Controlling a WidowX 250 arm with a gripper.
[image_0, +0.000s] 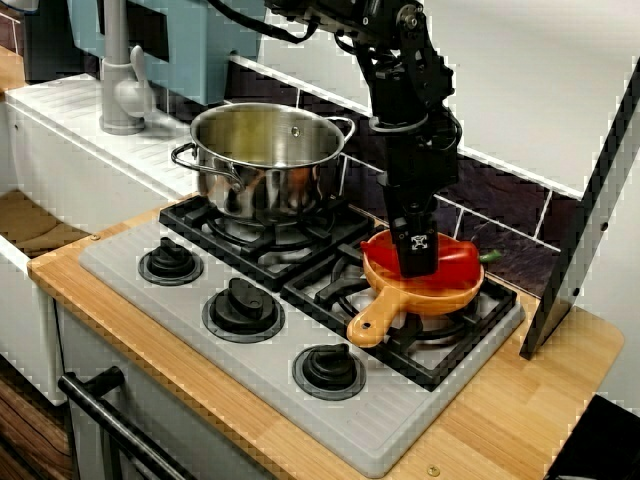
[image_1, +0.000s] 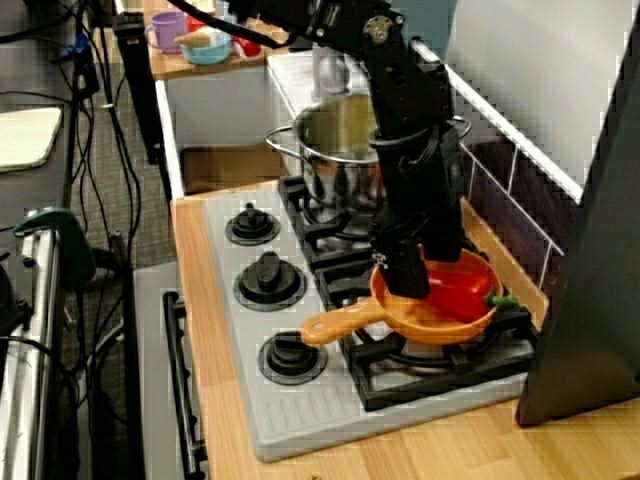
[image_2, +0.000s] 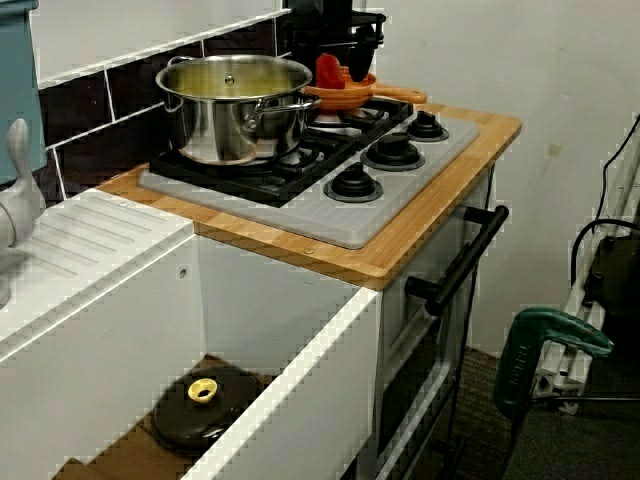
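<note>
Honestly, in the front view the hand (image_0: 415, 265) sits on the red pepper (image_0: 456, 256) inside the orange pan (image_0: 432, 300), can't tell if it's clamped, the side view's arm (image_1: 415, 150) hides the grip too, and from the sink end the empty-looking steel pot (image_2: 235, 105) blocks part of the pan.

Just a wooden counter (image_0: 520, 400) with a grey hob (image_0: 270, 360) sat flat on it, three black knobs (image_0: 243, 308) along the near edge. Steel pot (image_0: 265, 160) sits far left on the hob and the orange pan (image_0: 430, 295) on the right. A dark panel (image_0: 585, 220) leans at the counter's right end.
</note>
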